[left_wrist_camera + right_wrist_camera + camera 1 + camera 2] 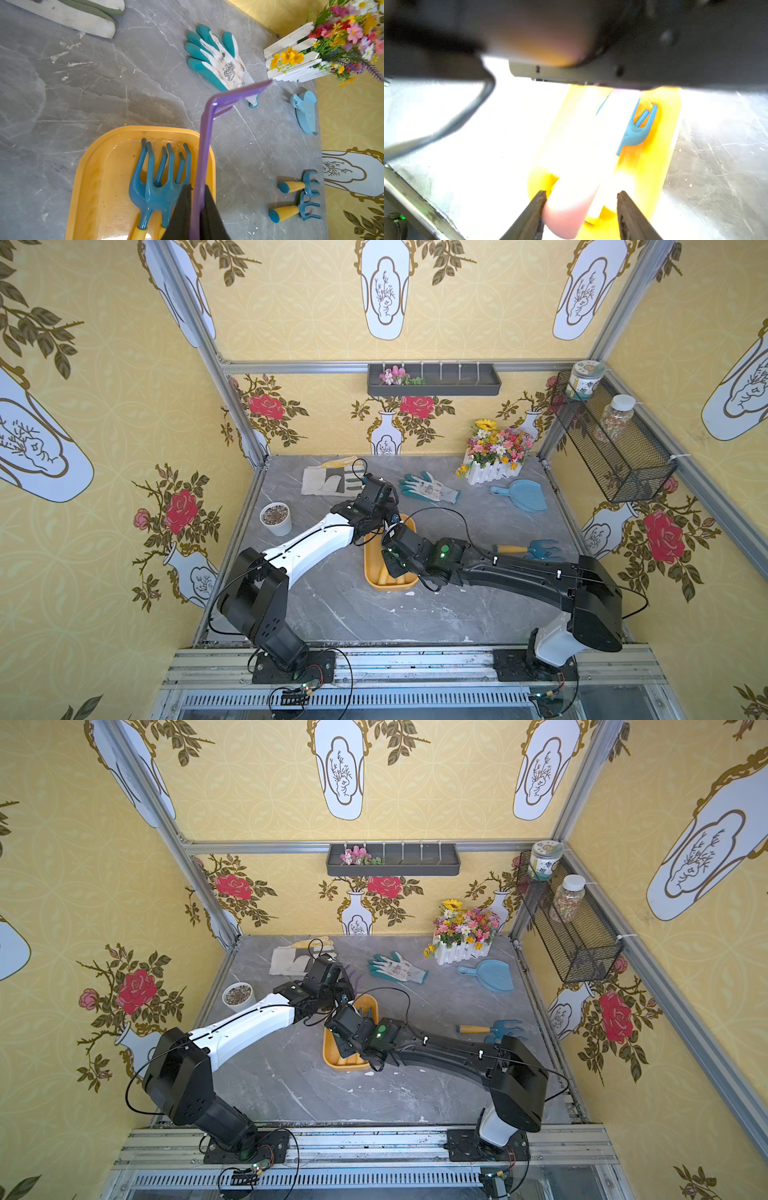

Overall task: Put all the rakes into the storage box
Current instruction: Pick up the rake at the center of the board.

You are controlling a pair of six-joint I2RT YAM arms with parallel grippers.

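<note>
The rake (204,145) is purple and flat, with its head pointing away over the table. My left gripper (197,187) is shut on its shaft, above the right edge of the storage box (93,166). That box is a shallow orange-yellow tray (371,572) holding two blue hand rakes (160,187) with yellow handles. The purple tines (353,975) show past the left gripper in a top view. My right gripper (581,193) stands open over the tray's near end. The rake's pale pink handle end (564,218) lies between its fingers, against one finger (537,205) and apart from the other.
Two more blue hand rakes (536,549) lie at the table's right. A teal glove (430,488), a white work glove (328,481), a blue dustpan (523,494), a flower box (494,456) and a white pot (276,518) stand around. The left arm (633,41) looms close above the right wrist.
</note>
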